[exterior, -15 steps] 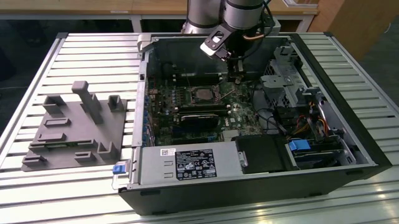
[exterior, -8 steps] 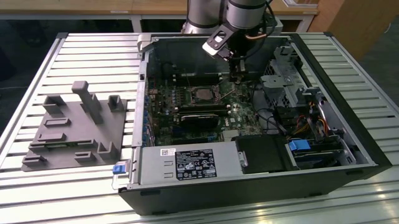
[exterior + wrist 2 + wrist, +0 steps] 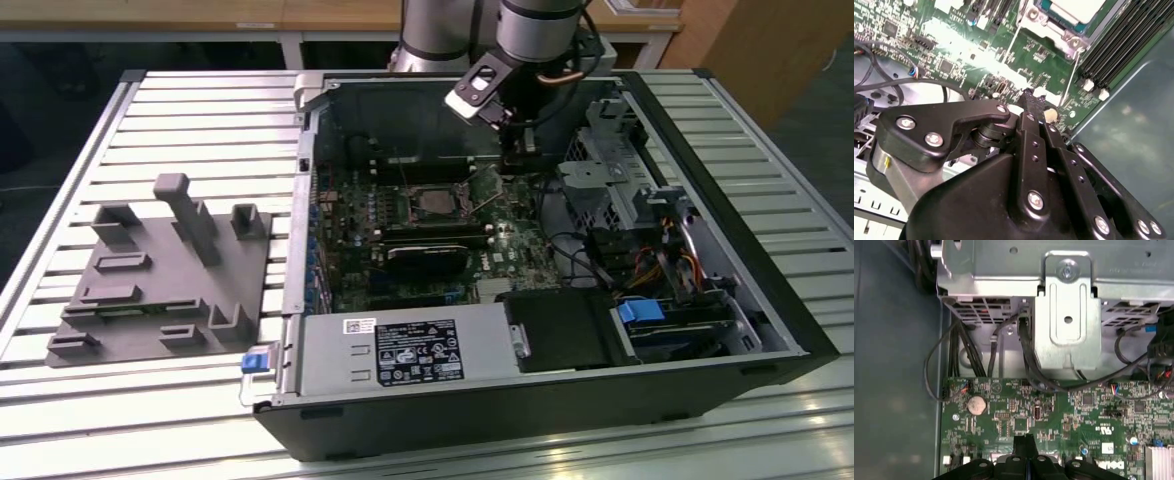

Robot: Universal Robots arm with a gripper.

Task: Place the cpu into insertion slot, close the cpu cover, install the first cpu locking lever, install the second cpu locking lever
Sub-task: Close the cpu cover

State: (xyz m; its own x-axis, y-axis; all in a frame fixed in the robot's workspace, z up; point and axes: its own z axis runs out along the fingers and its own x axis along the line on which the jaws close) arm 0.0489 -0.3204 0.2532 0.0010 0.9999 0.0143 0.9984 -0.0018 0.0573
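The small square cpu [image 3: 1074, 9] with its pale silver-grey top sits in the socket on the green motherboard [image 3: 1079, 415]. The thin silvery cpu cover [image 3: 1056, 31] appears to lie down around it, though the second wrist view cuts it off at the edge. So the first two steps look done. The two thin wire locking levers [image 3: 1070, 80] stand loose beside the socket (neither hooked, I judge). The black gripper [image 3: 1029, 96] hovers just beside them, fingers closed on nothing.
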